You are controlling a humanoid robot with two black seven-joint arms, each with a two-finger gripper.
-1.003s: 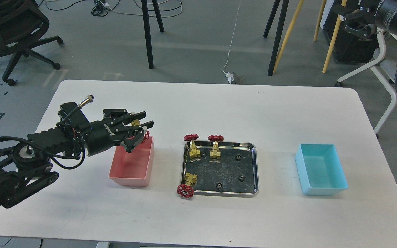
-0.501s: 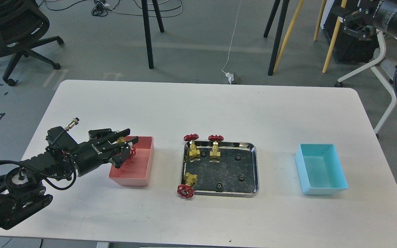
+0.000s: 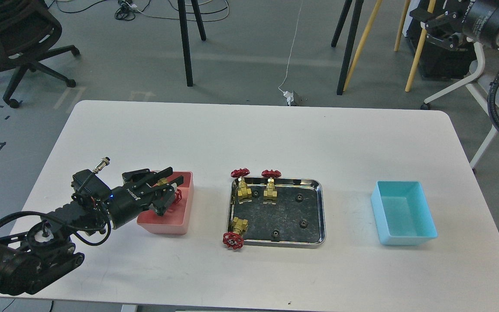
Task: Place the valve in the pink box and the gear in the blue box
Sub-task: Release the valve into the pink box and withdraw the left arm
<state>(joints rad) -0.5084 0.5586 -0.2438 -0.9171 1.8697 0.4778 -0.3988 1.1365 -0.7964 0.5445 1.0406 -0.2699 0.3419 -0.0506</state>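
Left gripper [image 3: 170, 190]: fingers release brass red-wheeled valve [image 3: 172, 193] over salmon-pink plastic box [image 3: 185, 212] | right gripper [image 3: 433, 26]: off desk, finger state cannot be told | black gears in steel tray [image 3: 321, 208] | cyan plastic box [image 3: 405, 240] right.

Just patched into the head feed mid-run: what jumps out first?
The left gripper sits over the pink box at the table's left, letting go of a red-wheeled brass valve. At centre, a steel tray holds three more valves and small black gears. The blue box on the right looks empty.
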